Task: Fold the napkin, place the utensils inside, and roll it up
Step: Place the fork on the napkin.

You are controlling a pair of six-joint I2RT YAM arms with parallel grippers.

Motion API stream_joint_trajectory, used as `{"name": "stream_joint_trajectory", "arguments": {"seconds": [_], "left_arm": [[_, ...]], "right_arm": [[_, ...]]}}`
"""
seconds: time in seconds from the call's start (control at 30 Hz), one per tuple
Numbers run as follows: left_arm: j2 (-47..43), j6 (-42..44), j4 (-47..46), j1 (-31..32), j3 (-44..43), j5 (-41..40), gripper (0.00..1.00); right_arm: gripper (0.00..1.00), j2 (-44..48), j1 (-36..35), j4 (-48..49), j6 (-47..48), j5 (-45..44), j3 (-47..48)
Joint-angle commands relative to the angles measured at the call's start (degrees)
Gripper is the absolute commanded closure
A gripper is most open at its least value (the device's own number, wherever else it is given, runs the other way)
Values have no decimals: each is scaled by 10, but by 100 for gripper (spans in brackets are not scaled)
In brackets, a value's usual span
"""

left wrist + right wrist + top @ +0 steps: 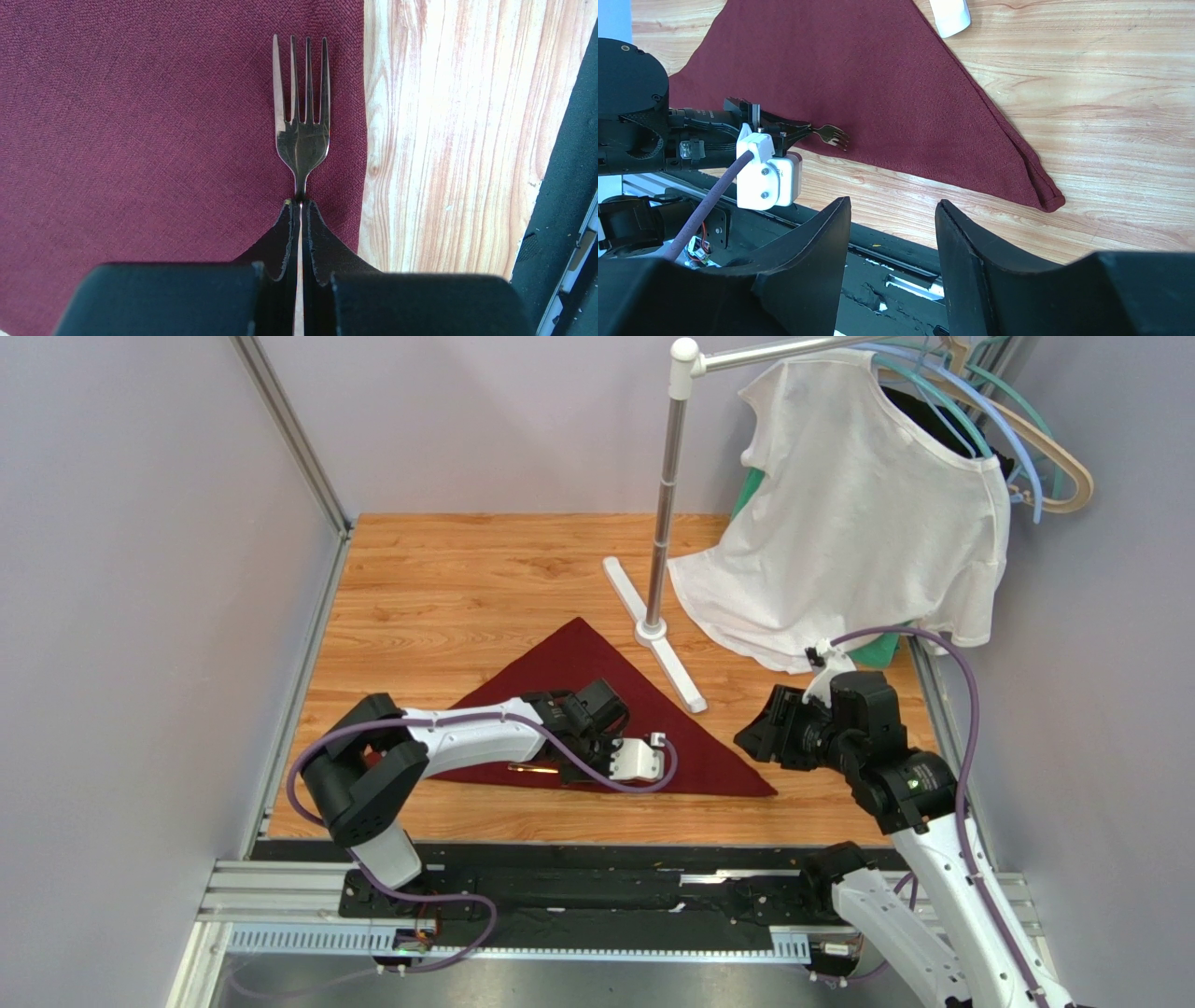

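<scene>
— Table (449, 574) is carrying the triangular napkin (603, 661). Fork (302, 136)?
— I'm clamping it in my left gripper (300, 206) over the napkin's edge, handle hiding. Right gripper (892, 210) is hanging half open, empty.

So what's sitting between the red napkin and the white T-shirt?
The white stand, pole and foot, on the wood; its foot runs along the napkin's edge. The top view shows it.

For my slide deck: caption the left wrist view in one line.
Left gripper shut on a fork, its tines over the maroon napkin near its edge.
</scene>
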State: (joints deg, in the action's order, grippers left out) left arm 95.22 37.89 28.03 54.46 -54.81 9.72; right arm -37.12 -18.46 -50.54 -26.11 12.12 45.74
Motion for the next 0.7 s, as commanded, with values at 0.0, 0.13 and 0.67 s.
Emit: {"name": "stream_joint_trajectory", "arguments": {"seconds": [0.0,0.13,0.67], "left_arm": [[6,14,8,9,-21,6,100],[10,14,8,11,-24,2,100],[-26,-4,-18,14,-9,-36,49]], "right_arm": [[48,9,2,6,-1,4,-5],[48,8,1,9,-1,5,-9],[48,6,2,13,-3,5,-16]]}}
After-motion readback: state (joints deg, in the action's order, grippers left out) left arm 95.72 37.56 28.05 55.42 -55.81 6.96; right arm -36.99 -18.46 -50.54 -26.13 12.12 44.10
